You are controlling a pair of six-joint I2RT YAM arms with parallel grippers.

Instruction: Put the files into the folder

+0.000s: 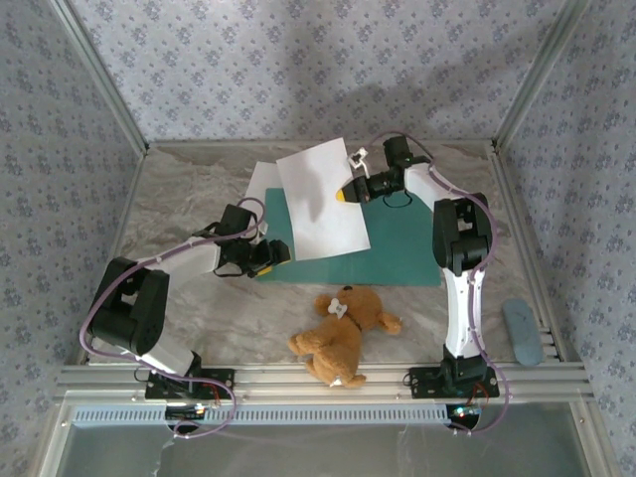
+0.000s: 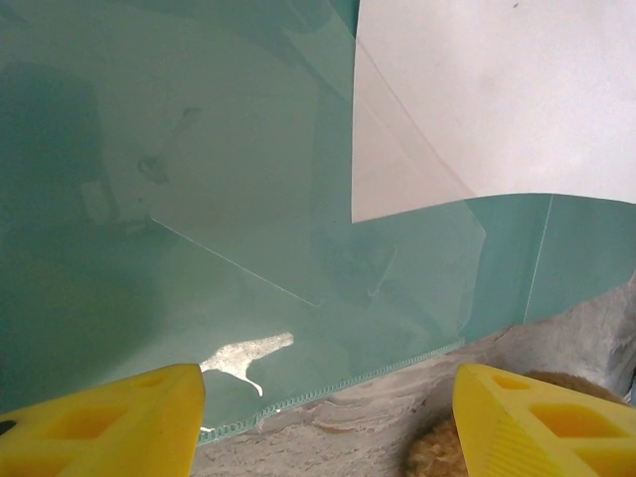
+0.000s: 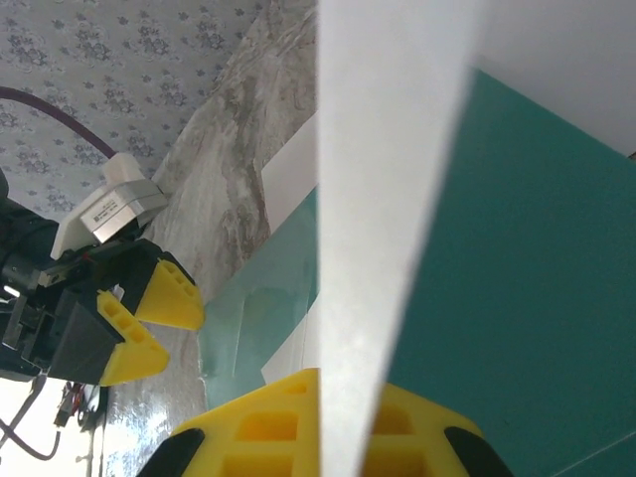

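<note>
The teal folder [image 1: 407, 253] lay open and flat on the marble-patterned table [image 1: 189, 199], about in its middle. The right gripper [image 1: 348, 192] was clamped on the edge of one white sheet [image 1: 323, 199] and held it tilted over the left half of the folder. In the right wrist view this sheet [image 3: 383, 199] ran edge-on between the yellow fingers. The second sheet [image 1: 260, 187] lay at the far left corner of the folder, partly hidden by the first one. I could not tell if it rested on the folder or on the table. The left gripper [image 1: 270, 254] hung at the near left edge of the folder, its fingers [image 2: 109, 422] wide apart and holding nothing. A brown teddy bear [image 1: 343, 333] lay near the front of the table, apart from the folder.
</note>
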